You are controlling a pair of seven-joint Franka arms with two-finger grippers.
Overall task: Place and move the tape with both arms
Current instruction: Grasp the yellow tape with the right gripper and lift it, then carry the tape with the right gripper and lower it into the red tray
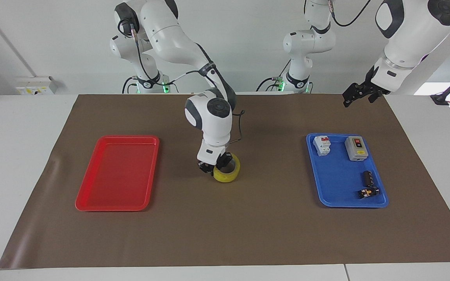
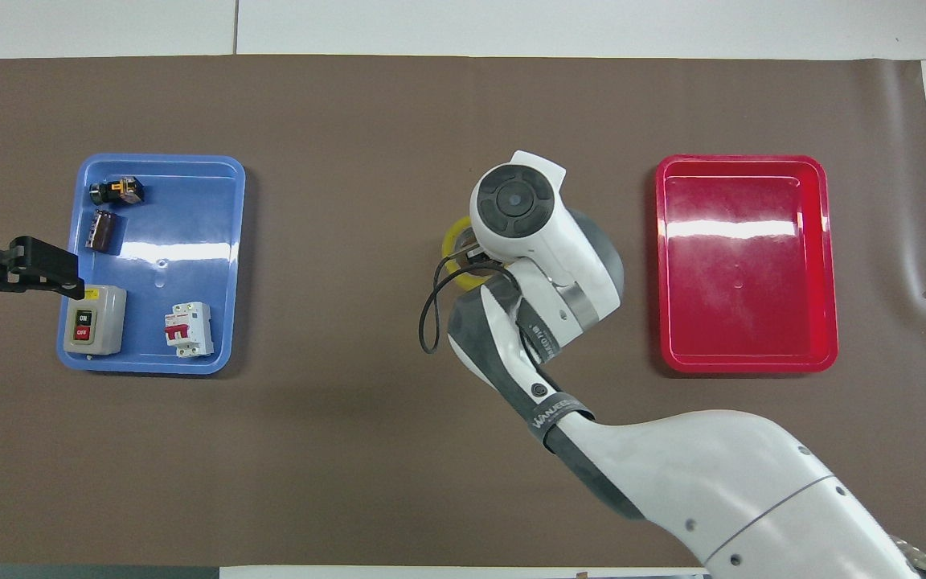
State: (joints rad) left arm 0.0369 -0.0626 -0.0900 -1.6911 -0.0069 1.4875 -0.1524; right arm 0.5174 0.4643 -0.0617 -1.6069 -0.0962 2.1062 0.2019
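On the brown-covered tabletop [image 1: 225, 234], one translucent yellow tape roll [image 1: 228, 172] sits clenched in the right gripper [image 1: 214, 166]; left gripper [image 1: 359, 95] waits near the blue tray [image 1: 340, 177], jaws released.

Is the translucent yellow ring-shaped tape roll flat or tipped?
Tipped. The translucent yellow tape roll hangs slanted from the shut right gripper, one edge raised above the brown mat.
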